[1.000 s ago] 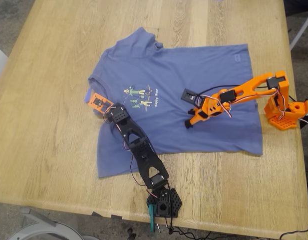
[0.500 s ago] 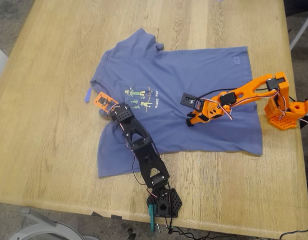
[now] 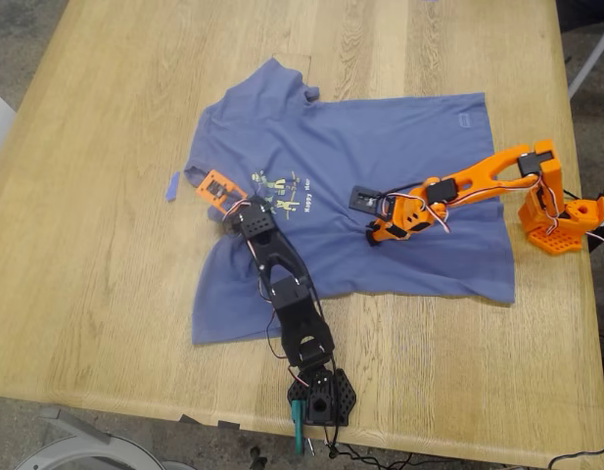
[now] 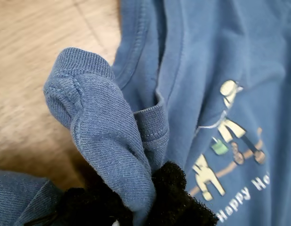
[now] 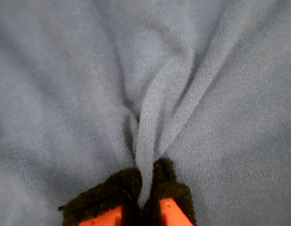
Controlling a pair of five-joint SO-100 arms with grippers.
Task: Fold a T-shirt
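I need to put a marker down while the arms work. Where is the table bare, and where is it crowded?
Bare wood runs along the table on the exterior view's left, beyond the T-shirt and the blue tape scrap, and across the far edge above the shirt. The middle is crowded: my first gripper and my second gripper both pinch fabric there.

This looks to me like a hobby workbench or small robotics lab rather than a home room. I work on a pale wooden table (image 3: 106, 294) with plain planks and no cloth. Two small printed arms are fixed to it: the orange base (image 3: 561, 223) sits near the table's edge on the exterior view's right, the black base (image 3: 321, 399) at the table's near edge, with loose wires (image 3: 360, 452) trailing off it. Beyond the table's corners I see bare grey floor (image 3: 18, 34).
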